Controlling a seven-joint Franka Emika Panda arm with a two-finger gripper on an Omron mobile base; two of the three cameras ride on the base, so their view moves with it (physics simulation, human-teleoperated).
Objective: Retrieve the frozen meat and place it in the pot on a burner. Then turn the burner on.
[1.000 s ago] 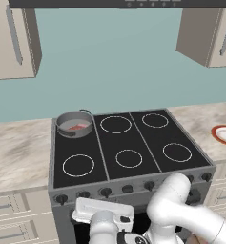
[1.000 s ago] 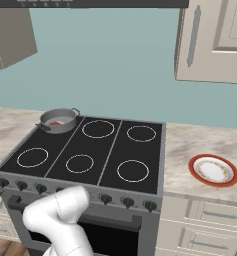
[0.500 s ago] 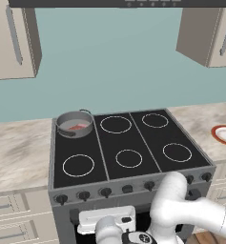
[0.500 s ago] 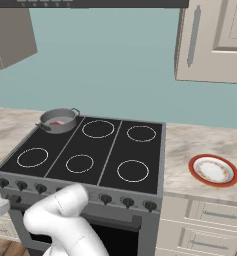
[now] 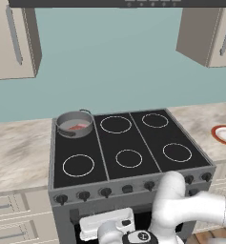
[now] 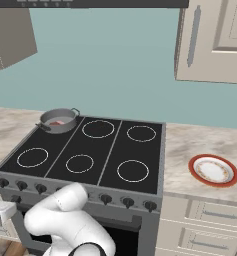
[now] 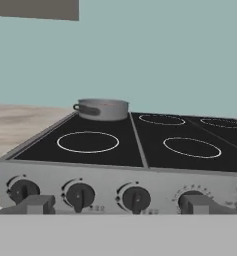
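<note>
Two fingertips: the hand (image 7: 112,205) stands wide open and empty; its dark fingertips (image 7: 36,204) rise either side of the knob row, level with the stove front.
Hand, change: over the last second it has sunk in the left base view, from just under the knob row down to the oven front, low before the stove's left half.
Knobs: a row of dark knobs (image 7: 135,198) sits just ahead of the hand, near but not touched.
Frozen meat: the frozen meat (image 5: 77,127) lies inside the pot (image 5: 75,123), reddish against the pale inside.
Pot: it sits on the back-left burner (image 6: 50,134) of the cooktop (image 5: 128,143); unmoved over the same second.
Plate: a red-rimmed plate (image 6: 213,170) rests on the counter (image 6: 190,145) to the right, well apart.
Meaning: placing looks done; what remains is likely to turn the knob for that back-left zone.
Doubt: which knob serves that zone cannot be told.
</note>
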